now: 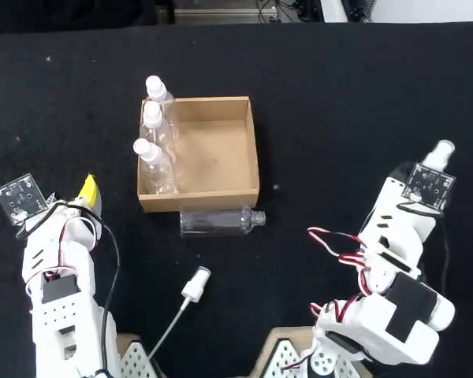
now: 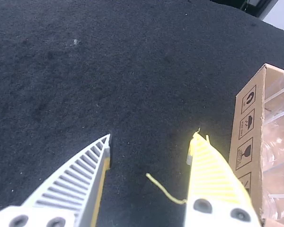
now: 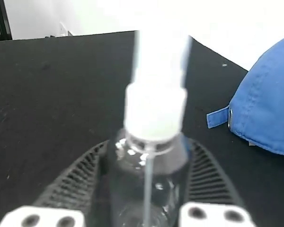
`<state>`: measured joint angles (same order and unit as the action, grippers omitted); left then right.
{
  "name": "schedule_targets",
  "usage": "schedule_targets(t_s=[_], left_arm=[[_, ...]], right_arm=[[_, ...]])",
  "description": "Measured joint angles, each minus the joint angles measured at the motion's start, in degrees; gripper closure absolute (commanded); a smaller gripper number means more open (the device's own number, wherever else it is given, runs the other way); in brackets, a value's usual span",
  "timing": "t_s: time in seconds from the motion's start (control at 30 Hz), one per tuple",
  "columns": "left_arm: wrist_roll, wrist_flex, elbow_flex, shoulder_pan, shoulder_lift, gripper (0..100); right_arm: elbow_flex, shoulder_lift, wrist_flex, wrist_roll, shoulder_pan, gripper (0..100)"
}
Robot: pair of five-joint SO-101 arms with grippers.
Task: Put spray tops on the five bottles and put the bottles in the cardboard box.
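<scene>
Your right pincer (image 3: 149, 156) is pinching a clear bottle (image 3: 132, 189) that already wears a white spray top (image 3: 155, 111), well to the right of the cardboard box (image 1: 199, 201). Three capped bottles (image 1: 159, 169) stand inside the box along its left wall. A topless bottle (image 1: 221, 221) lies on its side on the bench (image 1: 339, 94) just in front of the box. A loose spray top (image 1: 196, 284) lies nearer the arms' bases. Your left pincer (image 2: 151, 139) is spread over the bench, just left of the box.
</scene>
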<state>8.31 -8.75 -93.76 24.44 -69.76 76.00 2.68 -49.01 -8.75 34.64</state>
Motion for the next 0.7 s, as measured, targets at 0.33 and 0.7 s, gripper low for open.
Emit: schedule_targets(t_s=[0.33, 0.7], left_arm=[[0.00, 0.00, 0.00, 0.00, 0.00, 75], [0.00, 0.00, 0.00, 0.00, 0.00, 75]], right_arm=[[-0.97, 0.88, 0.00, 3.43, 0.00, 93.7], [2.73, 21.71, 6.77, 4.22, -14.15, 94.2]])
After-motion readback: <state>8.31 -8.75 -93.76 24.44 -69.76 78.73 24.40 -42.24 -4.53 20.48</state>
